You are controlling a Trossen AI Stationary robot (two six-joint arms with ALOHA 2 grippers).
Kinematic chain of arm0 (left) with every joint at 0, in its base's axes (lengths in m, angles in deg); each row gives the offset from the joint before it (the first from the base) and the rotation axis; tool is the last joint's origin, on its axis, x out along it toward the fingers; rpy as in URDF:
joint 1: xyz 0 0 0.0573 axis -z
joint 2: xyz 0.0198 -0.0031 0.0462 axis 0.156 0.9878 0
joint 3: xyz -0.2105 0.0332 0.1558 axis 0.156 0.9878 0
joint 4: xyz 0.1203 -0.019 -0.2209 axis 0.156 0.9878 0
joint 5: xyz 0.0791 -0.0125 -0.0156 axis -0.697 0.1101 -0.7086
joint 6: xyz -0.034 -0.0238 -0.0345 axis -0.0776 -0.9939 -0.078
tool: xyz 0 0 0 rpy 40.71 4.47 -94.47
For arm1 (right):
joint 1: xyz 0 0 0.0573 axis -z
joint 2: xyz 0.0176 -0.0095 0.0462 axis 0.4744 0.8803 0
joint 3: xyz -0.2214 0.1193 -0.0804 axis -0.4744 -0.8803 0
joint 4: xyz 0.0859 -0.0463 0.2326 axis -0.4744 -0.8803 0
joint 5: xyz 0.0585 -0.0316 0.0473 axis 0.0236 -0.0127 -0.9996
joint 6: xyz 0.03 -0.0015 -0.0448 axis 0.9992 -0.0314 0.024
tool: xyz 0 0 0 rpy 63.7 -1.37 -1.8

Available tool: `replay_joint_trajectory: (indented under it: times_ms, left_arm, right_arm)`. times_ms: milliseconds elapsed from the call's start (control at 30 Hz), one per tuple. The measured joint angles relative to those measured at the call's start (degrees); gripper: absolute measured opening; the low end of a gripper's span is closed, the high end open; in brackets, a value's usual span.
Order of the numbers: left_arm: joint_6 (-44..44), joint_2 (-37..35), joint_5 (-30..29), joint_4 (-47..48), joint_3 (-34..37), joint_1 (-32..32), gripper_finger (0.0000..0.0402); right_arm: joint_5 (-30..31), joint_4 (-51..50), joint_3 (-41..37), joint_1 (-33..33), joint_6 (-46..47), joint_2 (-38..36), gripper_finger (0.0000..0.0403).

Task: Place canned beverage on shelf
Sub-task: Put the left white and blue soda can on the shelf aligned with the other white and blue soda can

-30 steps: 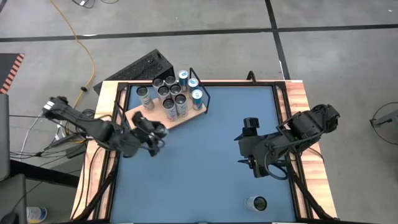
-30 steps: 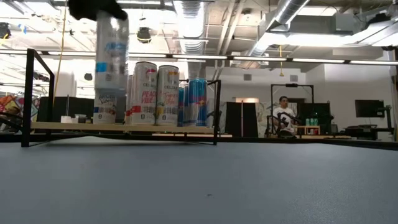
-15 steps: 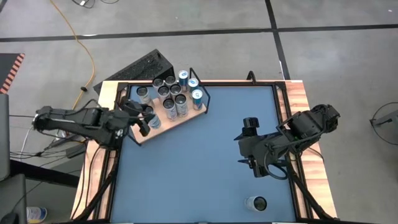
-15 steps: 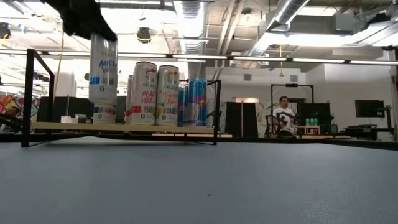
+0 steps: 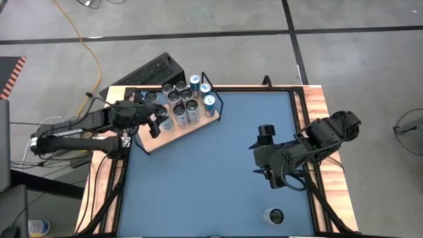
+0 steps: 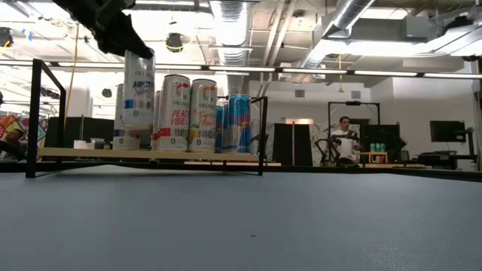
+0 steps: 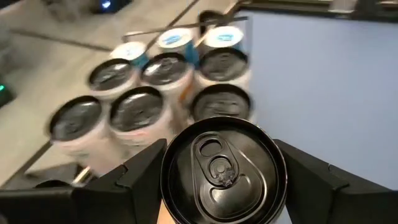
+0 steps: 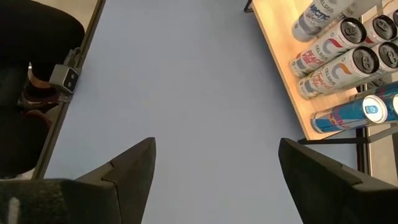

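Observation:
My left gripper is shut on a tall white canned beverage, seen from above in the left wrist view as a dark lid. It hangs over the near left part of the shelf, a pale-wood board with a black wire frame at its right end. Several cans stand upright on the board, just beyond the held can. My right gripper hovers open over the table's right half with nothing between its fingers. My left gripper pinches the can's upper wall, just below the top rim, between its two fingers, one on each side. The fingers come from the table's left, slanting a little downward. The can hangs upright with its bottom clear of the board.
One more can stands on the blue tabletop near the front right corner. Wooden rails border the table. A dark box sits on the floor behind the shelf. A person sits far off in the room.
My left gripper has swung with the can from over the blue tabletop, by the shelf's near edge, toward the far edge. It now hangs over the board beside the standing cans. The can has stayed upright and lifted clear throughout.

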Motion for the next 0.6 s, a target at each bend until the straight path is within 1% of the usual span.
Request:
replay_joint_trajectory:
  times_ms: [67,167,267,400,600]
  left_arm:
    - [0.4,-1.7,2.1,-0.7,2.3,-1.3,0.0236]
    - [-0.9,-4.1,2.1,0.9,5.6,-2.8,0.0236]
    - [-1.5,-6.2,1.3,-0.3,7.6,-3.5,0.0236]
    - [-1.2,-8.0,0.1,-0.1,8.3,-4.6,0.0236]
    - [0.1,-7.5,0.4,0.1,8.3,-6.0,0.0236]
  right_arm:
    - [0.0,0.0,0.0,0.0,0.4,0.0,0.0321]
    - [0.0,0.0,0.0,0.0,1.0,0.0,0.0321]
    - [0.0,0.0,0.0,0.0,0.9,0.0,0.0321]
    - [0.0,0.0,0.0,0.6,0.5,0.0,0.0321]
    - [0.0,0.0,0.0,1.7,0.0,0.0,0.0321]
